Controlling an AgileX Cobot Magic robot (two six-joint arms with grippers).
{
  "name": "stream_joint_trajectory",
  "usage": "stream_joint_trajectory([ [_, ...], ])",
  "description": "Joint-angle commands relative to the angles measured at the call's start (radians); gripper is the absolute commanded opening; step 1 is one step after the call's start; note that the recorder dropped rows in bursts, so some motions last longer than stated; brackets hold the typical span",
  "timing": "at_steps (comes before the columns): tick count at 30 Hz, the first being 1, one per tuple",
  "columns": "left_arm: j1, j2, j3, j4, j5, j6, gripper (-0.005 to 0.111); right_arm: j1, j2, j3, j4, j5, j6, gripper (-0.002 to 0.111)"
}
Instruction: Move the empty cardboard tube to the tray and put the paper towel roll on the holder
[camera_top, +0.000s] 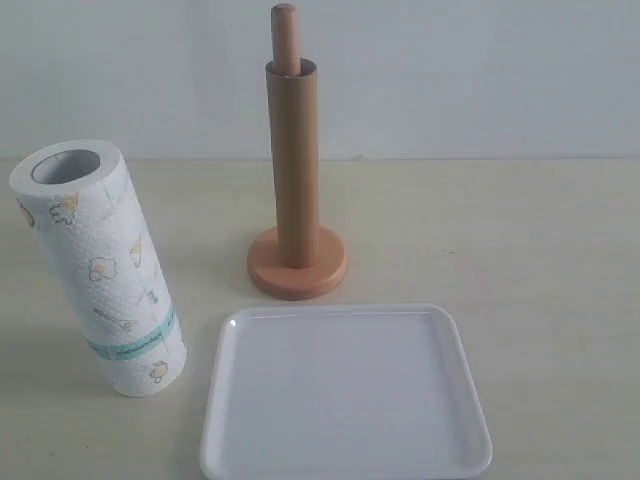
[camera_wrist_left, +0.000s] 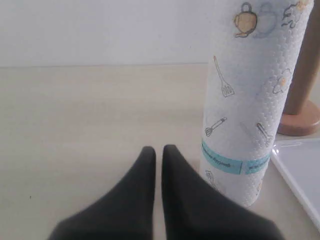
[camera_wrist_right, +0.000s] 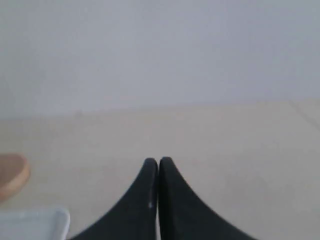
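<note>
Exterior view: the empty cardboard tube (camera_top: 293, 160) is sitting upright over the holder (camera_top: 297, 268) at mid-table, the tray (camera_top: 340, 312) is lying just in front at the near edge, and the paper towel roll (camera_top: 100, 270) is standing near the left edge. Left wrist view: the left gripper (camera_wrist_left: 158, 150) is hovering beside the roll (camera_wrist_left: 250, 100), fingers nearly together, gripping nothing. Right wrist view: the right gripper (camera_wrist_right: 158, 161) is showing fingers pressed together, empty, near the tray corner (camera_wrist_right: 35, 222).

The left gripper (camera_wrist_left: 158, 148) is held closed and empty near the paper towel roll; the right gripper (camera_wrist_right: 158, 160) is likewise closed, empty.
</note>
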Motion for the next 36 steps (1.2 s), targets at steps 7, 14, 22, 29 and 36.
stream_joint_trajectory([
  [7, 0.003, -0.002, 0.004, -0.005, 0.001, 0.001, 0.004, -0.002, -0.005, -0.001, 0.024, -0.941, 0.103, 0.0],
  [14, 0.003, -0.002, 0.004, -0.005, 0.001, 0.001, 0.004, -0.002, 0.106, -0.344, -0.076, -0.738, 0.236, 0.0],
  [22, 0.003, -0.002, 0.004, -0.005, 0.001, 0.001, 0.004, -0.002, 0.519, -0.664, -0.885, -0.345, 1.02, 0.0],
  [29, 0.003, -0.002, 0.004, -0.005, 0.001, 0.001, 0.004, -0.002, 0.88, -0.65, -1.295, -0.489, 1.395, 0.0],
  [36, 0.003, -0.002, 0.004, -0.005, 0.001, 0.001, 0.004, -0.002, 1.181, -0.65, -1.314, -0.499, 1.548, 0.0],
])
